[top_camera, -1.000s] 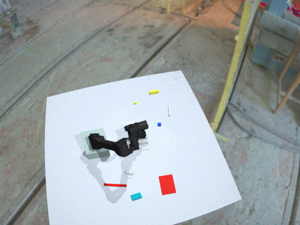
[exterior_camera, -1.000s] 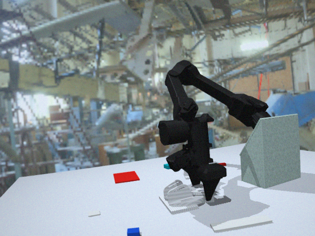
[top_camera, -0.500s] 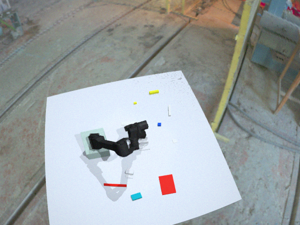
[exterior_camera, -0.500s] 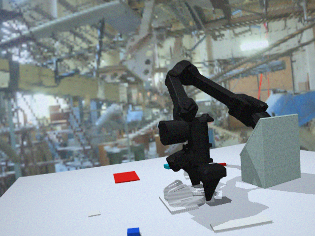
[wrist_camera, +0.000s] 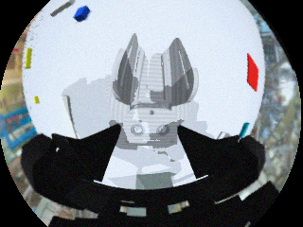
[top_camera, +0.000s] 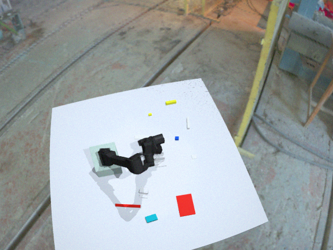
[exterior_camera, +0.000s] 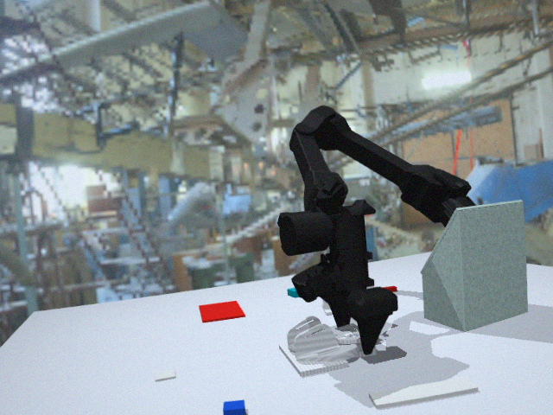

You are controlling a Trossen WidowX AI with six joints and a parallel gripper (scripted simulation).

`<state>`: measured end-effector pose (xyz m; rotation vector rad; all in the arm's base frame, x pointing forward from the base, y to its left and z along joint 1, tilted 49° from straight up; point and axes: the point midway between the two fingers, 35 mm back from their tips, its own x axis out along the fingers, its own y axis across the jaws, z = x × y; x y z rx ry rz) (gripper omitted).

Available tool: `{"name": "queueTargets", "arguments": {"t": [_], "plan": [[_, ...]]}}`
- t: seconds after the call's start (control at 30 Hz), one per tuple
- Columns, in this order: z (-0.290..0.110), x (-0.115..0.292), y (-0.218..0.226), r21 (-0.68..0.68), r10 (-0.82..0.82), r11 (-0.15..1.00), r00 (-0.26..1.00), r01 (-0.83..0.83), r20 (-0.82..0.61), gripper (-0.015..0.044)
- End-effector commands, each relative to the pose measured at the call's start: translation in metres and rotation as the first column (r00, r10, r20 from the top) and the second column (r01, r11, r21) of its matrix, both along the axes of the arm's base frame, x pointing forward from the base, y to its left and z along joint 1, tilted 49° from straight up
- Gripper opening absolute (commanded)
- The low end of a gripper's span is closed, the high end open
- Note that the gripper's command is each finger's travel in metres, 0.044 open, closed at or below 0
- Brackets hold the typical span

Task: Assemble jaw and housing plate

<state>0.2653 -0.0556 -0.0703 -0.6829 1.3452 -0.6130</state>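
Observation:
Two pale grey jaws lie side by side on a ribbed base, their long ends pointing away from my hand; the left jaw and the right jaw stand apart. The pale housing plate lies across their near ends, with two round stub ends showing at its holes. It looks about square to the jaws; whether it is fully level and closed I cannot tell. The gear teeth are hidden. My gripper is open, with one fingertip beyond each side of the plate and a gap on both sides.
A tall grey-green block stands behind the arm. A long white strip, a blue cube, a red sheet, a cyan block, a red bar and a yellow bar lie around.

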Motion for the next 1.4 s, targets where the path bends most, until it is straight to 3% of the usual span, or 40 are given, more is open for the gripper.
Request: {"name": "queueTargets", "arguments": {"t": [0.0, 0.2, 0.43, 0.67, 0.87, 1.37], "plan": [[0.0, 0.0, 0.0, 0.0, 0.0, 1.0, 1.0, 0.0, 0.0, 0.044], [0.007, 0.0, 0.01, 0.005, 0.001, 1.0, 1.0, -0.001, 0.0, 0.044], [0.048, -0.009, 0.056, 0.007, 0.001, 1.0, 1.0, -0.001, -0.001, 0.044], [0.044, -0.007, 0.053, 0.007, 0.011, 1.0, 1.0, -0.011, 0.0, 0.044], [0.076, -0.058, 0.085, 0.013, 0.004, 1.0, 1.0, -0.004, -0.005, 0.044], [0.081, -0.065, 0.088, 0.01, 0.002, 1.0, 1.0, -0.002, -0.004, 0.044]]}}
